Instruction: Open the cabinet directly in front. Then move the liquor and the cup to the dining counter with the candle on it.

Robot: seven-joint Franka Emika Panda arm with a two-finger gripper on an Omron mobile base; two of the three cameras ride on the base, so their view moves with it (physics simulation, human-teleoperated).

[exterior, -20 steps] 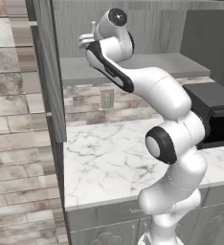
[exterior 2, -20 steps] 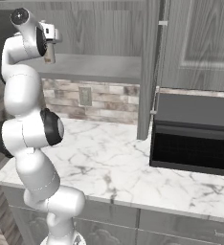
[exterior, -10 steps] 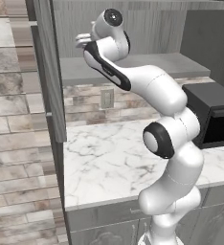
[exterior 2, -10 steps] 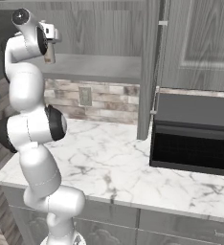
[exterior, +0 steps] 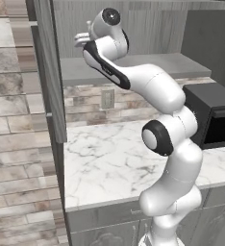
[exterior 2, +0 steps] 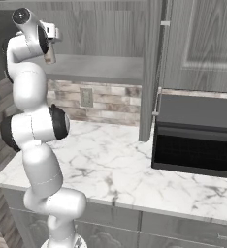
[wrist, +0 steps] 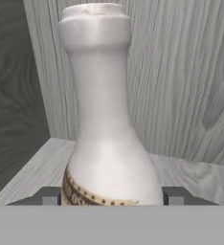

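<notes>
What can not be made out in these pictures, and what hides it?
- Base of the liquor bottle: hand view, cut off by the bottom edge.
- Whether the fingers touch the bottle: hand view, too little of them shows beside it.
- The hand: right base view, mostly behind the arm's wrist.
- Back of the cabinet shelf: left base view, partly hidden by the arm.

A bottle point(wrist: 109, 119) stands on the shelf point(exterior: 133, 65) inside the open cabinet point(exterior 2: 110, 29), apparently between the gripper point(wrist: 111, 196) fingertips, above the counter point(exterior: 114, 158) and microwave point(exterior 2: 198, 140).
</notes>
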